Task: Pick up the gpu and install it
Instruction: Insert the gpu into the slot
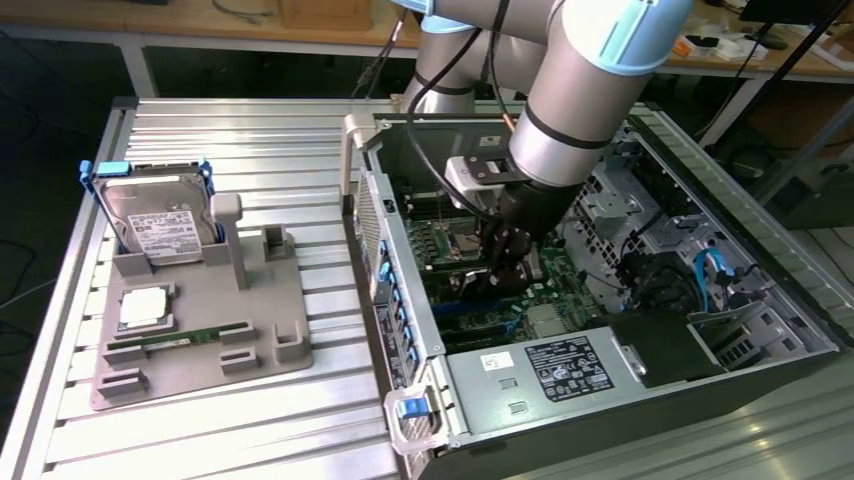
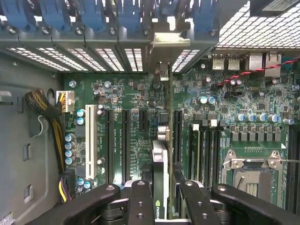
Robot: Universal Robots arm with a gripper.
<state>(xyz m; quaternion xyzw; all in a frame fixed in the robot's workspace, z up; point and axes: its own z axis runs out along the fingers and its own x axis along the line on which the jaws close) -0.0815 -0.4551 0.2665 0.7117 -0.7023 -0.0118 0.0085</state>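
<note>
Green motherboard (image 2: 117, 93) is covering the floor of the open computer case (image 1: 400, 330), which is lying on the ribbed metal tabletop (image 1: 200, 440). Your hand (image 2: 166, 201) is hanging deep inside the case, clenched on the gpu (image 2: 160, 159). The card is showing edge-on between the two fingers, standing upright over the board among the long black slots (image 2: 125, 145). What looks like its silver bracket (image 2: 171, 44) is sitting close against the slotted rear wall of the case.

You are risking a jam if the card's lower edge is lying even slightly off its slot. Pressing down then could bend the card or scrape the board. The bracket could also catch on the rear wall and tip the card in your grip.

The card itself is hiding the slot beneath it, so you cannot tell whether its edge is touching, entering or clear of that slot. In the exterior view the arm is covering the card.
</note>
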